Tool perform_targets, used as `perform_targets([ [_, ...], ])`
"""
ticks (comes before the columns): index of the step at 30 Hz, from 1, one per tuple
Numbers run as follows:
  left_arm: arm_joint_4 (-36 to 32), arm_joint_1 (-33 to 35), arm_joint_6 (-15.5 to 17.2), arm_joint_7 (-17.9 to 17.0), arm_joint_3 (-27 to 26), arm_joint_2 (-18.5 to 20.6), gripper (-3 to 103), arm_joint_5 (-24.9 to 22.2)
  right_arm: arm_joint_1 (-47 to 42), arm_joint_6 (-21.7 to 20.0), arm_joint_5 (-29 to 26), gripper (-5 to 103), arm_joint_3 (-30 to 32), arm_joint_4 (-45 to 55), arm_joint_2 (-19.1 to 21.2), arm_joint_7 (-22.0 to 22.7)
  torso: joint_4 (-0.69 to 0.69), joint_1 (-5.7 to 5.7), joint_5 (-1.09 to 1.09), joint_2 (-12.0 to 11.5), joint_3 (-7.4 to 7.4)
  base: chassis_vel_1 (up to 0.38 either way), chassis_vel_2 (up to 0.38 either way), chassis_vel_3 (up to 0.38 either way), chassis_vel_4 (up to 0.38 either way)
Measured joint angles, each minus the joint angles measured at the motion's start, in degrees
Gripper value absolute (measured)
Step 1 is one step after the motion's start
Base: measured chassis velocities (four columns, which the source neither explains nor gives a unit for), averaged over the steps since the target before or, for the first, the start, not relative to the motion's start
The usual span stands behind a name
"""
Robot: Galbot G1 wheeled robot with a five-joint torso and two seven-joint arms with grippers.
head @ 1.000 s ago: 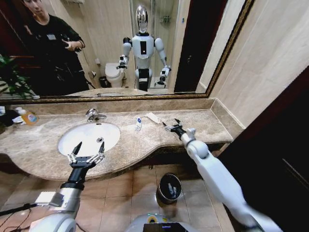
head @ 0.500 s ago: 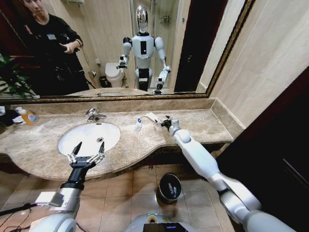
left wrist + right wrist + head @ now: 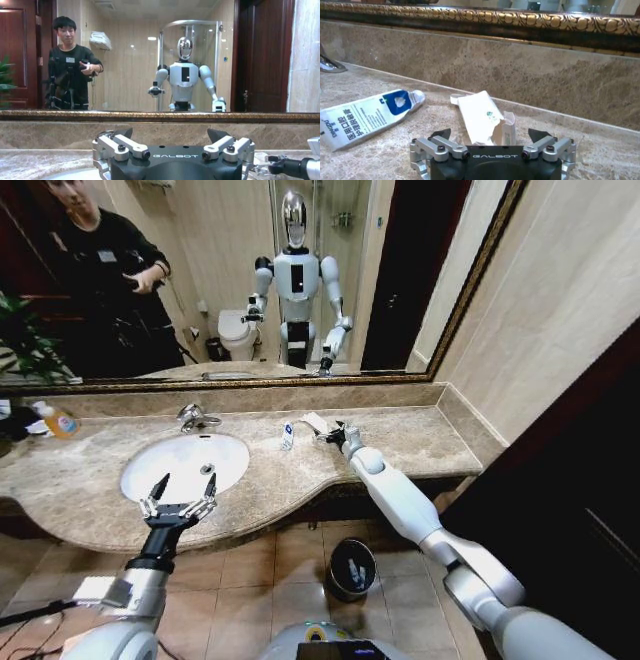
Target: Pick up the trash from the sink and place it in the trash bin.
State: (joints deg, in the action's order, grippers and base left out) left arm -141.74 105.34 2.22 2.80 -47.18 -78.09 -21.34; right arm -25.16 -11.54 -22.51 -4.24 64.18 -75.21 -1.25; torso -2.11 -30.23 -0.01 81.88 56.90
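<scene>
The flat white packet [image 3: 485, 118] lies on the marble counter [image 3: 420, 435] between the spread fingers of the right gripper [image 3: 330, 434], which grips nothing. Just beside it lies a white tube [image 3: 367, 118]. The left gripper [image 3: 178, 502] hovers open over the sink [image 3: 185, 465].

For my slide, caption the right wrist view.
Right gripper open over a torn white packet beside a white tube on marble.

Head looks down over counter [image 3: 420, 435]; wrists face the mirror [image 3: 125, 56] low
</scene>
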Motion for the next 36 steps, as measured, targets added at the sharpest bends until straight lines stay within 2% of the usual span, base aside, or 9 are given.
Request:
perform_targets([
  [6, 0.00, 0.00, 0.00, 0.00, 0.00, 0.00, 100, 0.00, 0.05, 0.00, 0.01, 103, 0.37, -0.18, -0.21, -0.18, 0.00, 0.00, 0.00, 0.00, 0.00, 0.000, 0.000, 0.000, 0.000],
  [16, 0.00, 0.00, 0.00, 0.00, 0.00, 0.00, 100, 0.00, -0.53, 0.42, -0.02, 69, 0.62, 0.06, -0.12, -0.12, 0.00, 0.00, 0.00, 0.01, 0.00, 0.000, 0.000, 0.000, 0.000],
  [17, 0.00, 0.00, 0.00, 0.00, 0.00, 0.00, 100, 0.00, -0.67, 0.45, -0.02, 58, 0.63, 0.27, -0.11, -0.10, 0.00, 0.00, 0.00, 0.01, 0.00, 0.000, 0.000, 0.000, 0.000],
  [19, 0.00, 0.00, 0.00, 0.00, 0.00, 0.00, 100, 0.00, -0.73, 0.46, -0.02, 58, 0.64, 0.38, -0.10, -0.09, 0.00, 0.00, 0.00, 0.01, 0.00, 0.000, 0.000, 0.000, 0.000],
  [20, 0.00, 0.00, 0.00, 0.00, 0.00, 0.00, 100, 0.00, -0.89, 0.51, -0.02, 47, 0.66, 0.56, -0.06, -0.06, 0.00, 0.00, 0.00, 0.01, 0.00, 0.000, 0.000, 0.000, 0.000],
  [24, 0.00, 0.00, 0.00, 0.00, 0.00, 0.00, 100, 0.00, -1.18, 0.56, -0.02, 42, 0.70, 0.94, 0.00, 0.02, 0.00, 0.00, 0.01, 0.01, 0.00, 0.000, 0.000, 0.000, 0.000],
  [25, 0.00, 0.00, 0.00, 0.00, 0.00, 0.00, 100, 0.00, -1.50, 0.56, -0.03, 31, 0.69, 1.34, 0.15, 0.06, 0.00, 0.00, 0.00, 0.01, 0.00, 0.000, 0.000, 0.000, 0.000],
  [27, 0.00, 0.00, 0.00, 0.00, 0.00, 0.00, 100, 0.00, -1.68, 0.56, -0.04, 31, 0.70, 1.57, 0.23, 0.07, 0.00, 0.00, 0.01, 0.01, 0.00, 0.000, 0.000, 0.000, 0.000],
  [36, 0.00, 0.00, 0.00, 0.00, 0.00, 0.00, 100, 0.00, -3.26, 0.41, -0.93, 1, 0.90, 5.64, 1.24, 1.06, 0.00, 0.00, 0.01, 0.01, 0.00, 0.000, 0.000, 0.000, 0.000],
])
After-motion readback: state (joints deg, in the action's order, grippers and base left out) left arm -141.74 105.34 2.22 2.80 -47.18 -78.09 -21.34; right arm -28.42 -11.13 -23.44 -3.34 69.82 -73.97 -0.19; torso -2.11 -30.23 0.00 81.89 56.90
